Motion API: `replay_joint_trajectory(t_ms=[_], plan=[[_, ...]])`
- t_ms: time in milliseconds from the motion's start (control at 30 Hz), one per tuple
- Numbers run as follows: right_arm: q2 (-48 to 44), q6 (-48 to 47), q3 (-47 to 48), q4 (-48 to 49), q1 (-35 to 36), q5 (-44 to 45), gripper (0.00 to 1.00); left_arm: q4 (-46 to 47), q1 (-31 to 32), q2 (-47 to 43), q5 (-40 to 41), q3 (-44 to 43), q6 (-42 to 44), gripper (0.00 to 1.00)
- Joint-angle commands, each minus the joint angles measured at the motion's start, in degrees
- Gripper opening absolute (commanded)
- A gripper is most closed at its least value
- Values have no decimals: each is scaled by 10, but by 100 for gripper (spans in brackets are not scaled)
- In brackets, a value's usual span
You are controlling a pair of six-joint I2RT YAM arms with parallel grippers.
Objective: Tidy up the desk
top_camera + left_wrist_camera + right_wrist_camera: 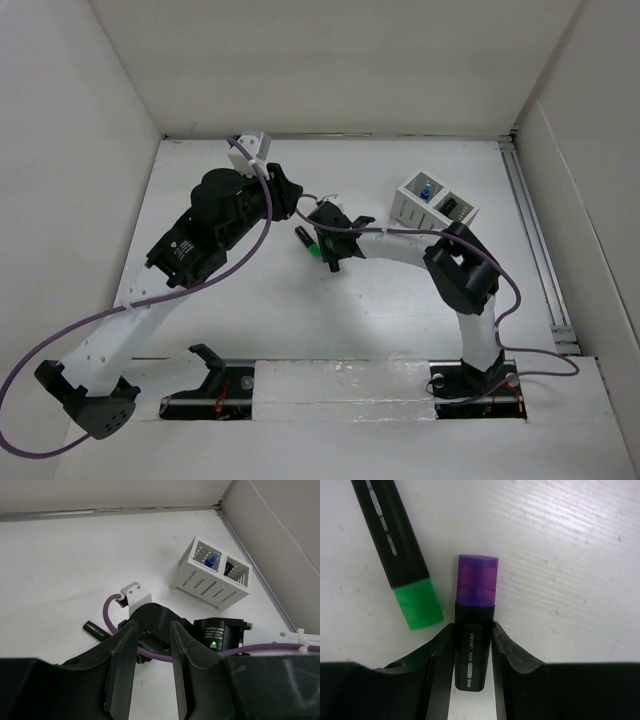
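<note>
1. Right gripper (473, 630) clamps the black barrel of a purple-capped highlighter (475, 595), a finger pressed to each side. The cap juts out past the fingertips, and the pen's long axis runs in line with the fingers.
2. Just beside it, not touching, a green-capped highlighter (402, 555) lies flat on the desk (570, 555). It is angled so that the two caps sit near each other while its barrel slants away.
3. Left gripper (152, 630) hangs above the desk, partly open, with nothing between its fingers.
4. To the right of both grippers, a white two-compartment box (210, 585) with slotted walls stands upright on the desk toward the far right corner. Seen from above, a blue-tipped item (212, 560) stands in its left compartment and a dark item (229, 569) in its right. What either item is cannot be told.
5. Beneath both arms the desk spreads flat and matte white between white panel walls (350, 60). A metal rail (535, 240) runs along its right edge from the near side to the back wall. Which of the desk's sides is the longer cannot be told.
</note>
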State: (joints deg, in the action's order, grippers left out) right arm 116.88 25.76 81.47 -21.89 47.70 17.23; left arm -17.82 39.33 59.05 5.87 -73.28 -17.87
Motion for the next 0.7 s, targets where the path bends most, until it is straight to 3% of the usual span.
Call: replay_joint_trajectory(t_ms=[0, 233, 267, 367, 400, 667], plan=[[-36, 10, -47, -8, 4, -2, 21, 21, 2, 6, -5, -11, -4, 29], [-119, 18, -131, 11, 4, -19, 22, 25, 2, 22, -25, -17, -16, 29], [-131, 16, -147, 13, 4, -18, 26, 26, 2, 24, -25, -17, -17, 29], [-136, 5, -158, 17, 4, -20, 57, 29, 2, 31, -32, -20, -22, 29], [-136, -1, -158, 17, 4, -20, 61, 28, 2, 33, -38, -22, -23, 29], [-105, -22, -136, 31, -12, -25, 63, 20, 2, 40, -50, -35, -38, 29]])
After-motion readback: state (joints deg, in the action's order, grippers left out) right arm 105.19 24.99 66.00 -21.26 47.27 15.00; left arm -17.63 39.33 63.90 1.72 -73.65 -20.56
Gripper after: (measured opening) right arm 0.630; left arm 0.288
